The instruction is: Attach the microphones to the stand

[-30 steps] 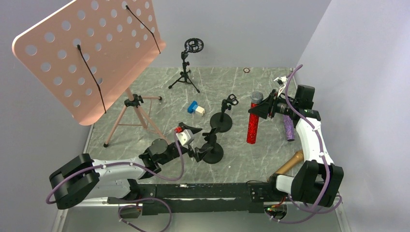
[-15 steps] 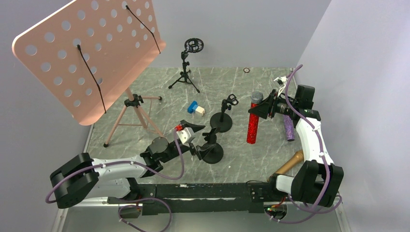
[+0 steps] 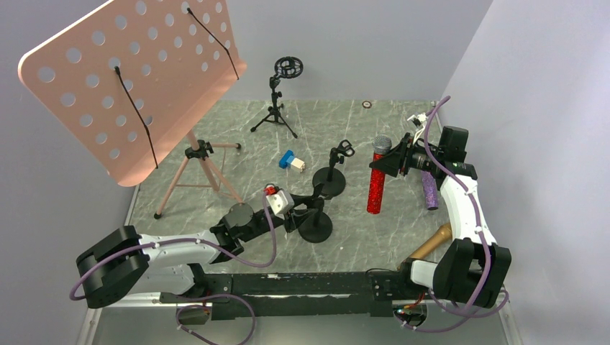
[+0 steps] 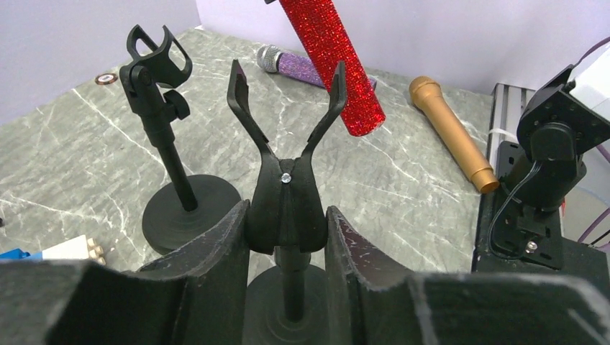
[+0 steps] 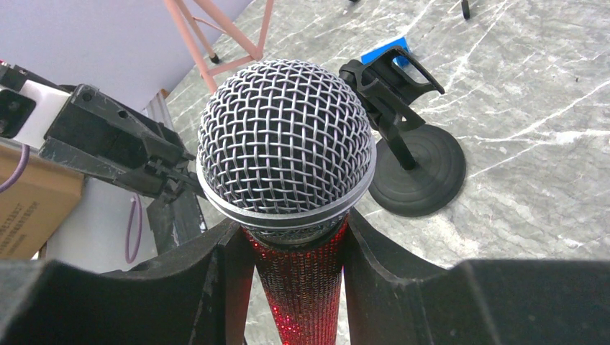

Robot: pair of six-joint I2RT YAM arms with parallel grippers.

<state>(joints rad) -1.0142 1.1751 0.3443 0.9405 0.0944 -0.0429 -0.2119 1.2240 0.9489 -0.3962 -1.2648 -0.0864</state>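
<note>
The red glitter microphone [image 3: 375,185] with silver grille [image 5: 288,144] hangs upright over the table, my right gripper [image 3: 388,162] [image 5: 296,251] shut on its body just under the grille. My left gripper [image 3: 306,208] [image 4: 286,230] is shut on the lower part of the forked clip [image 4: 286,194] of the nearer black stand [image 3: 316,228]; both fingers press its sides. A second black stand [image 3: 329,180] [image 4: 162,122] stands just behind. The purple microphone [image 3: 429,190] [image 4: 295,63] and the gold microphone [image 3: 431,243] [image 4: 449,133] lie on the table at the right.
A pink perforated music stand [image 3: 137,79] on a tripod fills the left. A small black tripod with a ring mount [image 3: 277,100] stands at the back. A blue and white block [image 3: 291,162] lies mid-table. The right arm's base [image 4: 554,144] sits beside the gold microphone.
My left gripper's jaws have closed from wide open onto the near stand's clip. The right arm and the red microphone have not moved.
</note>
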